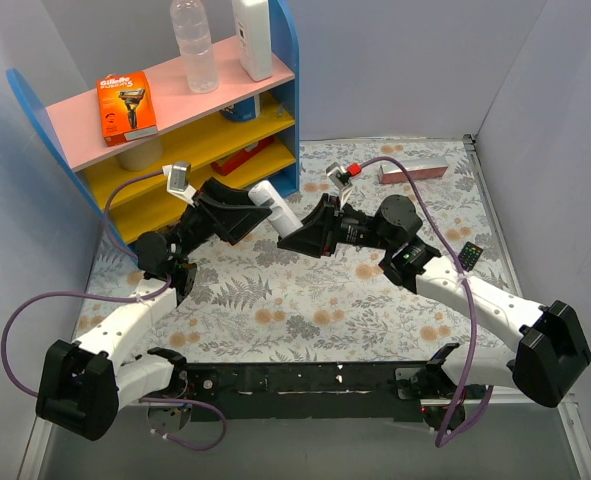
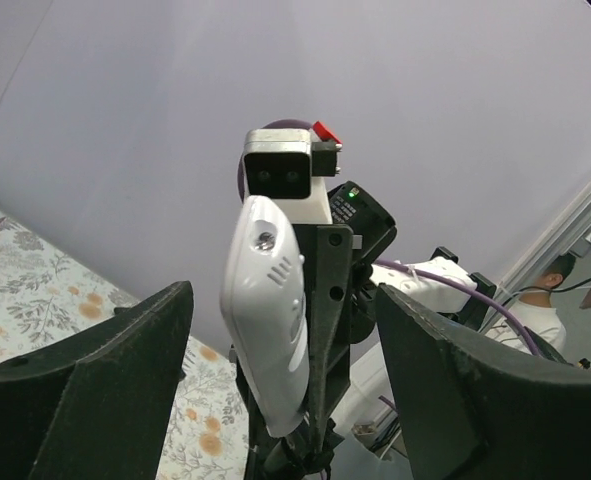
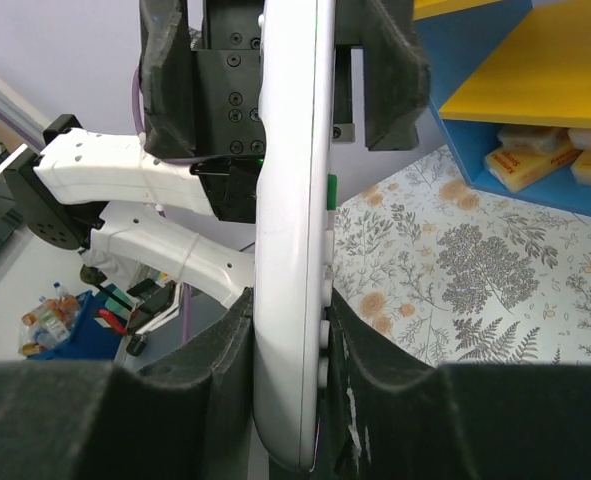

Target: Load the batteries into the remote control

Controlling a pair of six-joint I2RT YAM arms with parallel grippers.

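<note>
A white remote control (image 1: 275, 206) is held in the air above the middle of the table. My right gripper (image 1: 295, 232) is shut on its lower end; in the right wrist view the remote (image 3: 290, 250) stands upright, pinched between the pads, buttons facing right. My left gripper (image 1: 258, 212) is open, its jaws wide apart on either side of the remote's upper end and not touching it. In the left wrist view the remote (image 2: 267, 310) sits between the spread jaws, against one black right finger (image 2: 327, 330). I see no red and black batteries in any view.
A blue, pink and yellow shelf unit (image 1: 175, 130) stands at the back left, holding a razor box (image 1: 127, 105) and bottles. A pink box (image 1: 412, 172) lies at the back right. A small dark object (image 1: 472, 253) lies near the right edge. The table has a floral cloth (image 1: 295, 300).
</note>
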